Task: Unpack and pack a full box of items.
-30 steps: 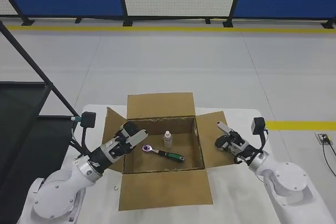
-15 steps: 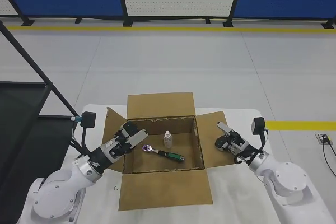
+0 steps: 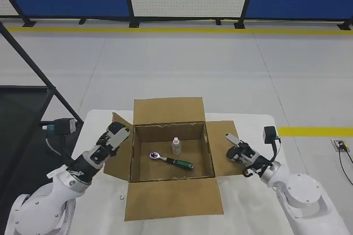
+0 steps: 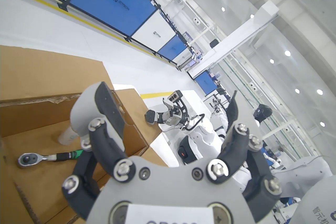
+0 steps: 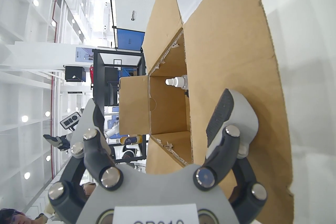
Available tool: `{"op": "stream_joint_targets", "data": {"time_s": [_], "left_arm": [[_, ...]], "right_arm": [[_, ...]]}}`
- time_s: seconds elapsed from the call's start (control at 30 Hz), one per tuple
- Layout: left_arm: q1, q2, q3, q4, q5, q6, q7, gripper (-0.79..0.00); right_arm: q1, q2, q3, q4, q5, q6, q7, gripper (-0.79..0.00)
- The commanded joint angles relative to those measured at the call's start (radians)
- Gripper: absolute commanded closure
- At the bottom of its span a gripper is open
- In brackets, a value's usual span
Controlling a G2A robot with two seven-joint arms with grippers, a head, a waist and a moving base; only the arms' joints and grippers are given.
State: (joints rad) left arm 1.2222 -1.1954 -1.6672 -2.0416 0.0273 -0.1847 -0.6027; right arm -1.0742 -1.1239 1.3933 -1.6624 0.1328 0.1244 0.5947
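Note:
An open cardboard box (image 3: pixel 170 110) stands mid-table with all flaps spread. Inside it lie a ratchet wrench (image 3: pixel 170 160) with a green-black handle and an upright small white bottle (image 3: pixel 176 144). My left gripper (image 3: pixel 115 136) hovers over the left flap, outside the box, open and empty. In the left wrist view the left gripper (image 4: pixel 170 107) is open, with the wrench (image 4: pixel 44 156) and bottle (image 4: pixel 67 135) beyond it. My right gripper (image 3: pixel 233 147) sits above the right flap, open and empty. In the right wrist view the right gripper (image 5: pixel 157 114) faces the bottle (image 5: pixel 178 81).
The white table (image 3: pixel 100 117) extends only a little past the box flaps on each side. A black metal frame (image 3: pixel 23 76) stands close to the table's left. The near flap (image 3: pixel 173 197) covers only the middle part of the front of the table.
My left arm has drawn back to the left, from the box's left wall out over the left flap. The right gripper has barely shifted. The wrench and bottle stayed put.

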Motion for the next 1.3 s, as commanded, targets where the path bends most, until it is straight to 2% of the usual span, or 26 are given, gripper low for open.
{"op": "stream_joint_targets", "data": {"time_s": [0.0,0.13,0.27,0.43,0.6,0.83,1.0,1.1,1.27], "left_arm": [[0.035,0.004,-0.04,0.005,-0.005,-0.001,0.003,-0.785],[0.104,0.008,-0.105,0.016,-0.017,-0.017,0.009,-0.785],[0.186,0.009,-0.178,0.043,-0.049,-0.019,0.064,-0.785],[0.214,0.01,-0.209,0.07,-0.062,0.012,0.113,-0.785],[0.179,0.013,-0.195,0.112,-0.092,0.038,0.102,-0.785],[0.031,0.028,-0.179,0.215,-0.095,0.101,0.046,-0.785],[-0.033,0.036,-0.172,0.257,-0.073,0.15,0.032,-0.785],[-0.058,0.041,-0.163,0.272,-0.058,0.161,0.022,-0.785],[-0.058,0.046,-0.152,0.272,-0.051,0.158,0.012,-0.785]], "right_arm": [[0.001,0.002,-0.005,0.004,-0.022,-0.008,0.028,-0.785],[0.017,0.004,-0.031,0.021,-0.055,-0.024,0.073,-0.785],[0.056,0.002,-0.063,0.052,-0.077,-0.037,0.108,-0.785],[0.087,-0.001,-0.083,0.071,-0.058,-0.053,0.137,-0.785],[0.103,-0.001,-0.097,0.084,-0.061,-0.067,0.167,-0.785],[0.096,0.001,-0.121,0.086,-0.085,-0.095,0.199,-0.785],[0.084,0.002,-0.129,0.084,-0.088,-0.109,0.204,-0.785],[0.074,0.0,-0.123,0.08,-0.074,-0.126,0.16,-0.785],[0.06,-0.001,-0.095,0.068,-0.075,-0.108,0.051,-0.785]]}}
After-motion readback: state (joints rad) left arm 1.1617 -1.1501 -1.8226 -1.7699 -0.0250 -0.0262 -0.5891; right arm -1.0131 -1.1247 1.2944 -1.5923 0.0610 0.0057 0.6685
